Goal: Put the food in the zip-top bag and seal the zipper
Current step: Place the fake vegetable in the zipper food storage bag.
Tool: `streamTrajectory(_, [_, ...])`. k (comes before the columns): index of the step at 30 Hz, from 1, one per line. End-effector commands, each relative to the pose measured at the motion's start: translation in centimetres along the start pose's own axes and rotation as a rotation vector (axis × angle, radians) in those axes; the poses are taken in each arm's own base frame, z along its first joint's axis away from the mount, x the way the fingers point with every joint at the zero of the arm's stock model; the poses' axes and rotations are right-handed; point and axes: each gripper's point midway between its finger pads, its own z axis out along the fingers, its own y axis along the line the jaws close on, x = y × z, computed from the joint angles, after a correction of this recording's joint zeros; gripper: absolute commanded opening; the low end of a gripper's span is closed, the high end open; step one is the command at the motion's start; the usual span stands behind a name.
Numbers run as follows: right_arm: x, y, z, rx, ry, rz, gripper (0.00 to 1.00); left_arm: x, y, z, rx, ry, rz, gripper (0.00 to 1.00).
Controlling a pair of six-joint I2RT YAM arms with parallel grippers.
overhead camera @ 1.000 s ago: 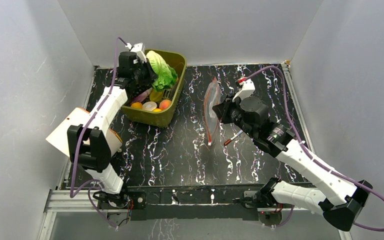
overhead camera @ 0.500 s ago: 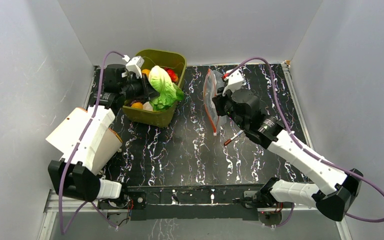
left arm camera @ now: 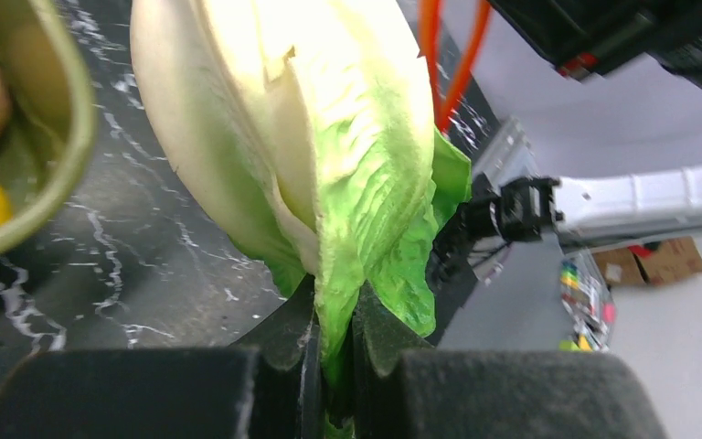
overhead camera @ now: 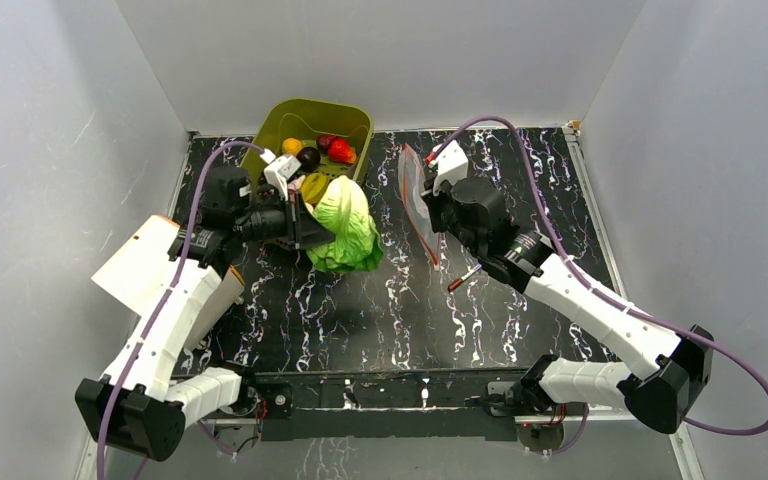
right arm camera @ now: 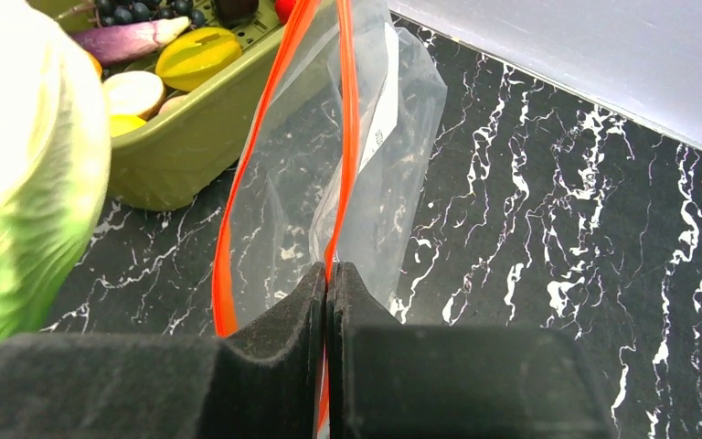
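My left gripper is shut on a leaf of the big green-white cabbage and holds it above the table, right of the bin; the leaf is pinched between the pads in the left wrist view. My right gripper is shut on one red-orange zipper lip of the clear zip-top bag and holds it up with the mouth open. The other lip hangs apart. The strawberry, dark purple ball and yellow and orange pieces lie in the bin.
The olive-green bin stands at the back left of the black marbled table. A small red-and-white stick lies on the table under my right arm. White walls close in the back and both sides.
My left gripper lifted the cabbage out of the bin and carried it right and toward the front, nearer the bag. My right gripper moved the bag left and back, holding it upright.
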Motion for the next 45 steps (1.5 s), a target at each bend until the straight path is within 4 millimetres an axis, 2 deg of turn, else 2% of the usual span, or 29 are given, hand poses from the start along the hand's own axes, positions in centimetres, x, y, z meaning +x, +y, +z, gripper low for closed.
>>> streamTrajectory(1, [-2.0,0.0,0.3,-0.014,-0.086,-0.045,0.00,0.9,-4.5,-1.0,0.210,0.005,0.036,0.00])
streamTrajectory(7, [-1.7,1.7,0.9,-0.106,-0.104,-0.109,0.00,2.7,-7.1,-0.7,0.340,0.046,0.077,0.00])
streamTrajectory(10, [-2.9,3.9,0.5,-0.236,-0.170,-0.127,0.00,3.8,-8.8,0.0,0.408,0.070,0.134,0.00])
streamTrajectory(12, [-3.3,4.7,0.3,-0.277,-0.189,-0.131,0.00,4.4,-9.9,0.5,0.455,0.084,0.185,0.00])
streamTrajectory(14, [-3.5,5.4,0.1,-0.312,-0.195,-0.136,0.00,4.8,-10.1,1.1,0.460,0.101,0.209,0.00])
streamTrajectory(16, [-3.7,6.7,-0.9,-0.372,-0.215,-0.141,0.00,4.9,-9.5,2.1,0.449,0.126,0.211,0.00])
streamTrajectory(21, [-4.1,6.8,-2.6,-0.392,-0.254,-0.172,0.00,4.6,-6.1,4.0,0.249,0.133,0.152,0.00])
streamTrajectory(26, [-4.4,6.6,-3.4,-0.396,-0.274,-0.184,0.00,4.6,-4.8,4.3,0.161,0.156,0.117,0.00])
streamTrajectory(32, [-4.2,7.2,-3.5,-0.419,-0.266,-0.190,0.00,4.3,-4.4,4.4,0.128,0.153,0.103,0.00])
streamTrajectory(39, [-4.1,6.7,-3.3,-0.383,-0.253,-0.195,0.00,4.9,-3.0,4.5,0.061,0.173,0.101,0.00])
streamTrajectory(45, [-3.7,6.9,-3.1,-0.388,-0.229,-0.181,0.00,4.7,-3.6,4.5,0.100,0.150,0.110,0.00])
